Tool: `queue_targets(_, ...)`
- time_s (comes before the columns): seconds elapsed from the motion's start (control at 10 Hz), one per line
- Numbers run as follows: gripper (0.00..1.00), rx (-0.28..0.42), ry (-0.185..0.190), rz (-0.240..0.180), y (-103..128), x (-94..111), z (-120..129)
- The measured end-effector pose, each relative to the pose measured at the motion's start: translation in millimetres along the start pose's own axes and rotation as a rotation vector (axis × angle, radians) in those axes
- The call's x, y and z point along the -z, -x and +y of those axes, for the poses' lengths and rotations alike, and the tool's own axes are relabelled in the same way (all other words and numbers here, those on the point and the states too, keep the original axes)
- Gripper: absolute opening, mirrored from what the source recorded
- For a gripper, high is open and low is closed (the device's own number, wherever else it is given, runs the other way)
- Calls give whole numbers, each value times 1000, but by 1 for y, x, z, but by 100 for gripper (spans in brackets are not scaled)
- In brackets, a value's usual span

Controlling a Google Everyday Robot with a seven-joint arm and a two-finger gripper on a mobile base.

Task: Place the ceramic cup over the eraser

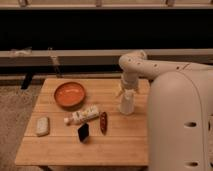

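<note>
Small plain white tapered ceramic cup (126,106), no handle, is just right of frame centre, over the right-middle part of the light wooden table (120,147). It stands vertical & looks a bit wider at the bottom than at the top. Can't tell if its base rests on the table or hangs just above it.

End effector (126,94) is directly on top of the cup, at the end of the white arm (134,67) that bends down from the upper right. It meets the cup's upper part, but both are pale & merge there, so can't tell whether it's clamped on the cup or loose.

Eraser, a small black rectangular block w/ rounded corners (83,132), is lower left of the cup & well apart from it, near the table's front-centre, slightly tilted.

- Btw eraser & cup: dark red elongated object (103,122), just right of the eraser, long axis running up-down in the frame.
- Just above the eraser: white tube-shaped bottle (84,115), lying on its side at an angle, narrow end to the left.
- Upper left of the table: round orange bowl (69,95).
- Far left edge of the table: pale grey-white oblong pad (42,126).

Robot's big white body (180,125) fills the lower right of the frame. Behind the table is a dark background w/ a pale horizontal rail (75,54). Grey carpet (15,110) is at the left.
</note>
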Motion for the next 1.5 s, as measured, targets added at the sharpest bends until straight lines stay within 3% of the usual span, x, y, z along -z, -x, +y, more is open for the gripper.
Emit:
queue_targets(0.3, 80, 14, 3, 31, 6, -13, 1)
queue_targets(0.7, 80, 13, 7, 57, -10, -16, 3)
queue_targets(1.2, 78, 0, 15, 40, -23, -23, 4)
queue_targets(1.5, 49, -21, 2, 19, -26, -35, -1)
